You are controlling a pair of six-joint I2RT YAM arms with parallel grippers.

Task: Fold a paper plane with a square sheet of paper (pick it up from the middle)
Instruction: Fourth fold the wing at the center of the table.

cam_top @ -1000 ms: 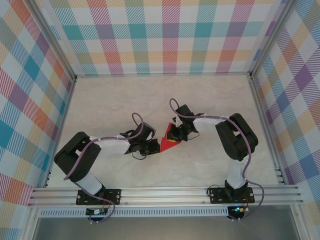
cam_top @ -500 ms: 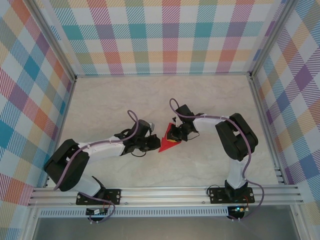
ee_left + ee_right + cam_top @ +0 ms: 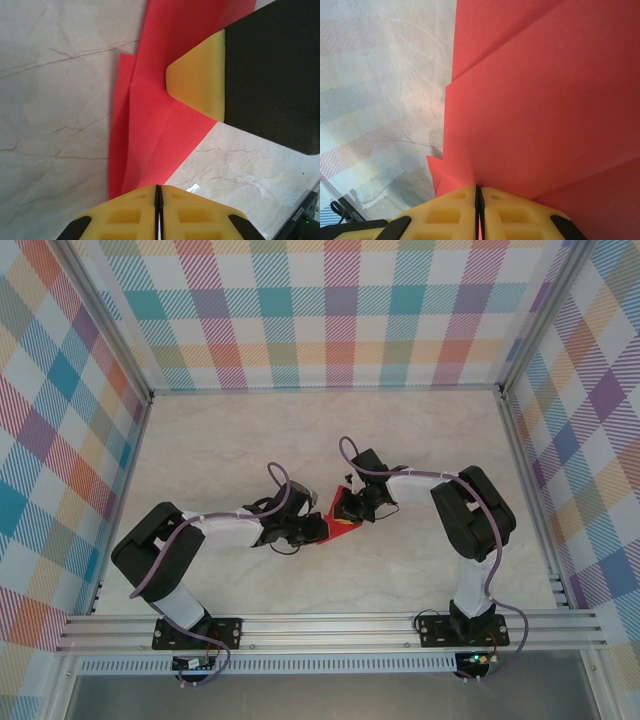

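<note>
Swinging back in from its stretched-out pose of half a second ago, the left arm has its elbow higher in the frame, and the left end effector (image 3: 318, 530) has shifted slightly right. The red paper (image 3: 345, 529) keeps about the same shape, with a little more of its lower left covered by the left end effector.

From the top camera, the red paper lies just below the middle of the frame on the pale marbled table (image 3: 250, 440), caught between the two end effectors. The left one reaches it from the left, and the right end effector (image 3: 346, 514) comes down on it from the upper right. The paper is small and partly covered here, so its folds cannot be read, though it seems to be creased.

In the left wrist view, the red paper (image 3: 155, 130) runs from the top centre down to the bottom centre, with layered, overlapping edges and a crease along its length. Its lower tip disappears behind the left end effector's (image 3: 158, 210) yellow pads, which are pressed together. One yellow-padded finger (image 3: 200, 80) of the right end effector rests on the paper at the upper right. Table (image 3: 60, 100) shows on both sides.

In the right wrist view, red paper (image 3: 545, 110) covers the right and centre in stepped layers. The right end effector's (image 3: 478, 210) pads at the bottom edge are pressed together, resting on the paper. Table (image 3: 385, 75) occupies the left.
</note>
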